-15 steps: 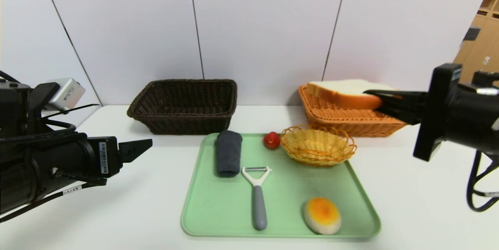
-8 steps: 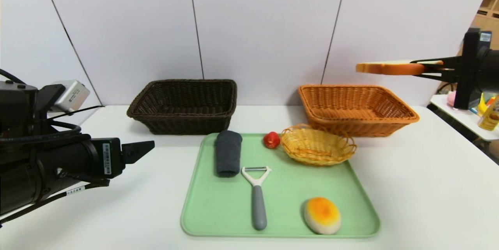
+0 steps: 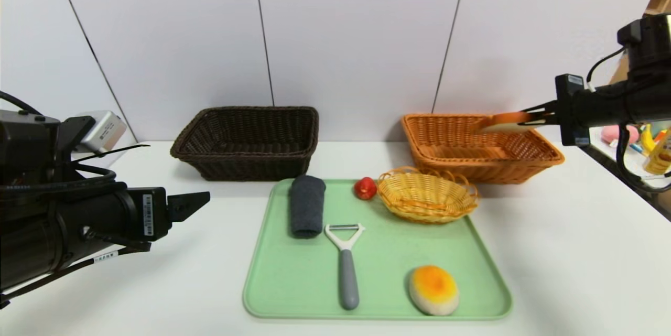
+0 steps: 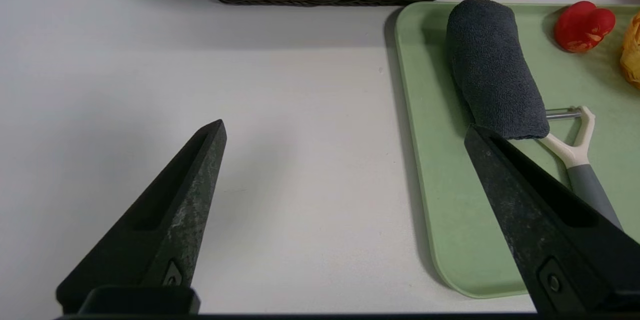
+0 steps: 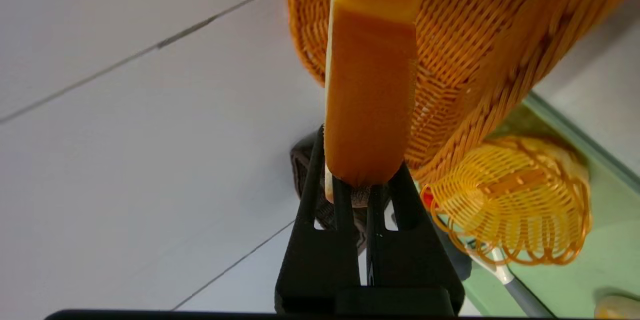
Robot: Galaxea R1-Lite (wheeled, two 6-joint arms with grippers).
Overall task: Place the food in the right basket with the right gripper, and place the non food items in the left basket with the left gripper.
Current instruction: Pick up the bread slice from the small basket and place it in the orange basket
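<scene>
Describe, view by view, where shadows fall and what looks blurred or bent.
Head view: soft shadows under the left basket and right basket; wall seams lean outward. Left wrist view: rolled cloth shades the tray; near pincer tips soft. Right wrist view: bread slice close and blurred.

From my head camera, my right gripper (image 3: 529,116) covers the near end of the bread slice (image 3: 503,122). Beside the orange basket (image 3: 461,165), the side table's items (image 3: 652,150) are cut off, unreadable.

Right tool (image 3: 529,116) extended forward at right, jaws clamped; left tool (image 4: 345,130) low at left, jaws wide.
</scene>
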